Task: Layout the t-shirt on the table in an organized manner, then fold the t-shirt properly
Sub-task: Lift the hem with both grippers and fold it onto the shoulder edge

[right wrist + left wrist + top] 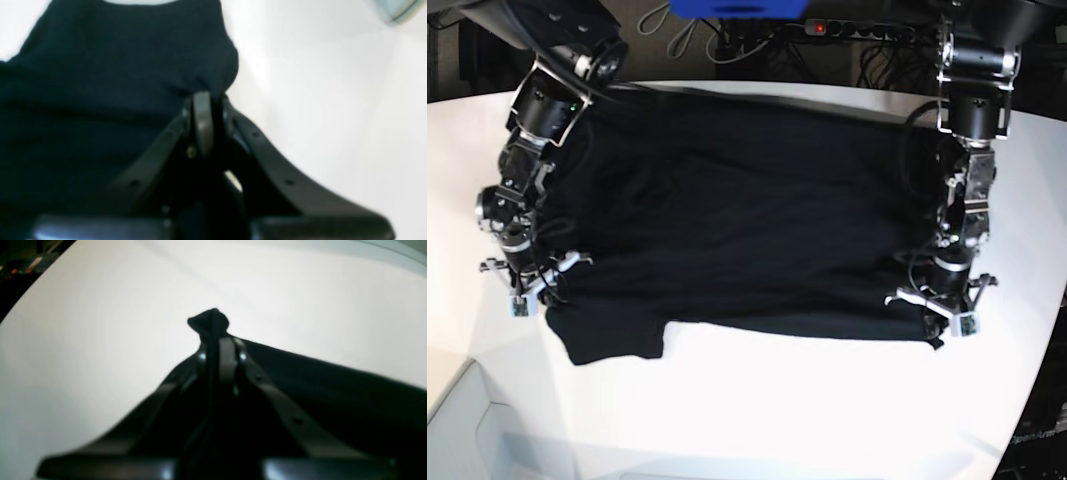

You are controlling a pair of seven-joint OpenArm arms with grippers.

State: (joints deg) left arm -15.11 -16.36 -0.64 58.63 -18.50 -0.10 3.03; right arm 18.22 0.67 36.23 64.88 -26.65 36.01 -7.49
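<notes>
The t-shirt lies spread across the table, filling the span between the two arms. One sleeve projects toward the near edge of the table, just beside the right gripper.

**Left gripper**
- The left gripper is closed on the t-shirt.
- A small bunch of black cloth protrudes just beyond the fingertips, pinched between them.
- From the pinch point, the cloth runs back to one side of the gripper with a straight edge; bare table lies ahead of the gripper and to its other side.
- In the base view, the left gripper sits at the near corner of the cloth, at the shirt's outer edge.

**Right gripper**
- The right gripper is closed on the t-shirt.
- The fingertips meet at a folded edge of cloth that rises directly ahead of them.
- The cloth extends ahead and to one side of the gripper; bare table lies to the other side.
- In the base view, the right gripper sits at the opposite outer edge of the shirt, just above the projecting sleeve.

**Background**
- Cables and a blue object lie beyond the far edge of the table.
</notes>
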